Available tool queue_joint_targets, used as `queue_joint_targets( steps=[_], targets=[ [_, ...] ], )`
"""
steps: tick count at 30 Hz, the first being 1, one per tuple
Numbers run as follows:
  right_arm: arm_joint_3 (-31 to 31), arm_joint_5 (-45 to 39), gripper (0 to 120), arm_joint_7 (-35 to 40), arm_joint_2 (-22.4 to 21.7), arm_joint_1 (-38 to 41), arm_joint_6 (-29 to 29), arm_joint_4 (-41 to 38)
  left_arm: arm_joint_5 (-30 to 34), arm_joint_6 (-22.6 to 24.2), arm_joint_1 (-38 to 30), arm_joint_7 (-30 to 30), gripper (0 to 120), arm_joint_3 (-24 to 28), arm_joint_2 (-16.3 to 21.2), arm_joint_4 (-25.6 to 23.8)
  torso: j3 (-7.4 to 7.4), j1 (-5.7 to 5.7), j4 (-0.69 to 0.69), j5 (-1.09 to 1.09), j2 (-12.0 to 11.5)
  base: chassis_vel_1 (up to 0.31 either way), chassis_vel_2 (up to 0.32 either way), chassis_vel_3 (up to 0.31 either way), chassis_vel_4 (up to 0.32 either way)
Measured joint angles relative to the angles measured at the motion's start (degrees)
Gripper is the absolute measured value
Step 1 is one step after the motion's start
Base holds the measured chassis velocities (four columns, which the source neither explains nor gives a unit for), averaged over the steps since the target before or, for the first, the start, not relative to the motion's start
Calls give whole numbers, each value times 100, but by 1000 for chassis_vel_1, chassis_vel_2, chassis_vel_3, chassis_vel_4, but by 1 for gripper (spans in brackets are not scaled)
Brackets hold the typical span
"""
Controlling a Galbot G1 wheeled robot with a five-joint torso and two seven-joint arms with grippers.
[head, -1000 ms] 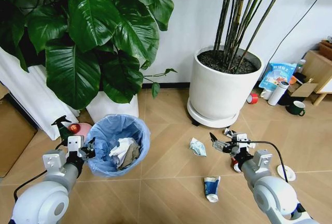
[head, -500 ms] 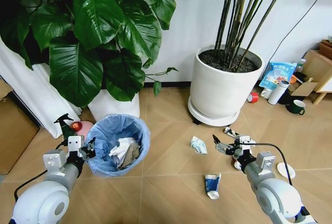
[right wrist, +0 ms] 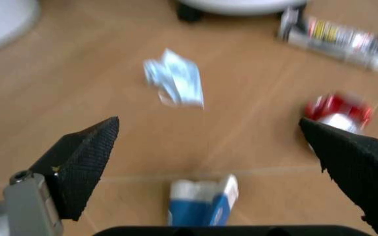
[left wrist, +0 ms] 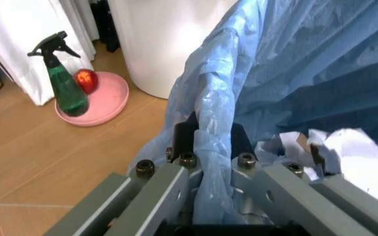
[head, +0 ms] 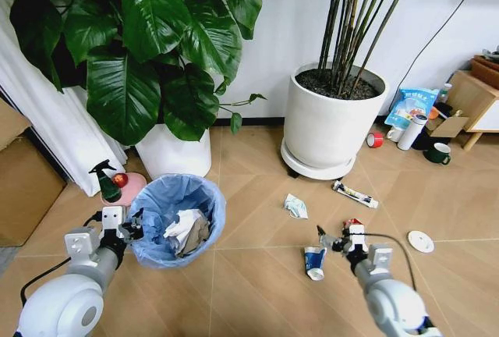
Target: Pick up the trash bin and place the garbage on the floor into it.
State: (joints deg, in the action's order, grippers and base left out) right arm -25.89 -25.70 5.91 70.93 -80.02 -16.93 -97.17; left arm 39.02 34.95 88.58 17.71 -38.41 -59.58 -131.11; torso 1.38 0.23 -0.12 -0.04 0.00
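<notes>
since a second ago the camera has swung, bringing the thin tube (head: 355, 193) and white round lid (head: 420, 241) into plain sight, and the right gripper (head: 334, 241) has dropped lower, close above the blue-and-white paper cup. its jaws stand spread wide, black ridged pads (right wrist: 84, 160) framing the litter on the floor (head: 257, 290): that flattened cup just below, a crumpled pale face mask beyond, a crushed red-white piece (right wrist: 339, 111) to one side. the left gripper (head: 129, 226) has its jaws pinching the rim of the trash bin (head: 178, 218), clamped over the crinkled light-blue bag (left wrist: 228, 123); paper wads already lie inside. the bin sits near the left arm, beside a pink dish with a green spray bottle (left wrist: 63, 81). judging by this, the bin is secured and litter collection is under way; the next move likely calls for lowering the spread jaws squarely over the flattened cup, whose thin, slick faces may slide on the smooth chevron boards.
</notes>
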Motion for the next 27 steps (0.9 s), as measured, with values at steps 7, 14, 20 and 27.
queue_joint_targets(
  steps=[7, 14, 20, 27],
  targets=[
    [463, -15, 100, 381, 346, 709, 39, 1292, -4, -1, 40, 0, 0, -2, 21, -15, 0, 0, -1, -1, 0, 0, 0, 0, 0],
    [675, -104, 100, 526, 563, 1164, 20, 1826, -5, -2, 73, 2, 0, -1, 35, -15, 0, 0, 0, -2, 0, 0, 0, 0, 0],
    [763, -225, 100, 831, 654, 1283, -123, 1983, -10, -2, 89, 3, 0, -4, 44, -16, -1, 0, 0, -2, 0, 0, 0, 0, 0],
    [708, -270, 100, 1058, 668, 1213, -173, 1893, -9, -11, 69, 8, 0, -6, 50, 10, -1, 0, -1, -1, 0, 0, 0, 0, 0]
  ],
)
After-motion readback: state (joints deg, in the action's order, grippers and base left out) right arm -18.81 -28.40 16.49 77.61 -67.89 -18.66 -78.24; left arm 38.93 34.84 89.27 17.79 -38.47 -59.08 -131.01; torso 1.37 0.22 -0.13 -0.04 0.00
